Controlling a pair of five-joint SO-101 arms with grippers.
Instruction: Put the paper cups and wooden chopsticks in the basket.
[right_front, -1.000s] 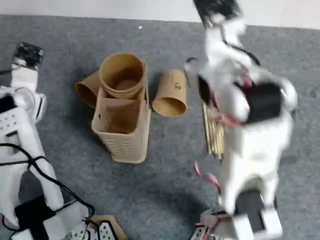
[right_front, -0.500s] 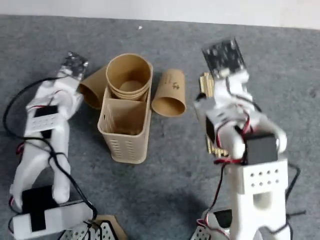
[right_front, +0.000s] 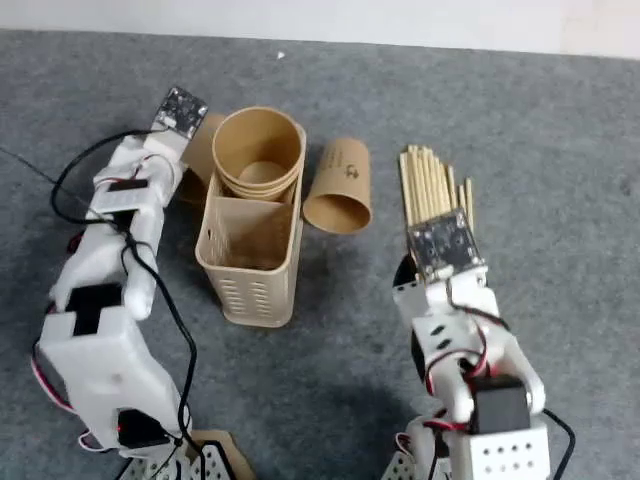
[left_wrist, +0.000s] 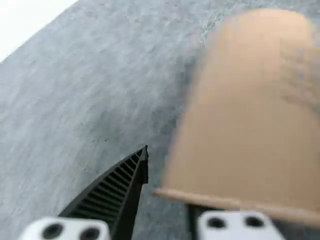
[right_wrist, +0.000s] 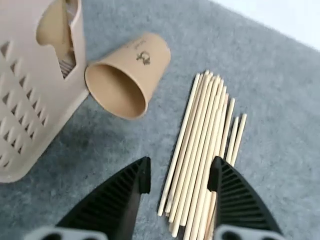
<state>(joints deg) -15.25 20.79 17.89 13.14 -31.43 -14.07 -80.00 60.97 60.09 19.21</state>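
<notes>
A beige slotted basket (right_front: 250, 262) stands mid-table with stacked paper cups (right_front: 258, 150) in its far compartment. One paper cup (right_front: 340, 188) (right_wrist: 127, 80) lies on its side right of the basket. Another lying cup (right_front: 202, 140) (left_wrist: 250, 110) sits at the basket's far left, right in front of my left gripper (left_wrist: 165, 190), which is open; one finger (left_wrist: 127, 187) is beside the cup and the other is hidden behind its rim. A bundle of wooden chopsticks (right_front: 432, 185) (right_wrist: 205, 145) lies to the right. My right gripper (right_wrist: 180, 175) hangs open just above their near ends.
Grey carpet covers the table, and a white strip runs along its far edge (right_front: 320, 20). The basket's near compartment (right_front: 245, 235) holds nothing. The left arm (right_front: 120, 230) stretches along the basket's left side, and the right arm's base (right_front: 490, 420) is at the near right.
The left arm swung in from the left edge to the lying cup by the basket. The right arm drew back toward the near side, uncovering the chopsticks.
</notes>
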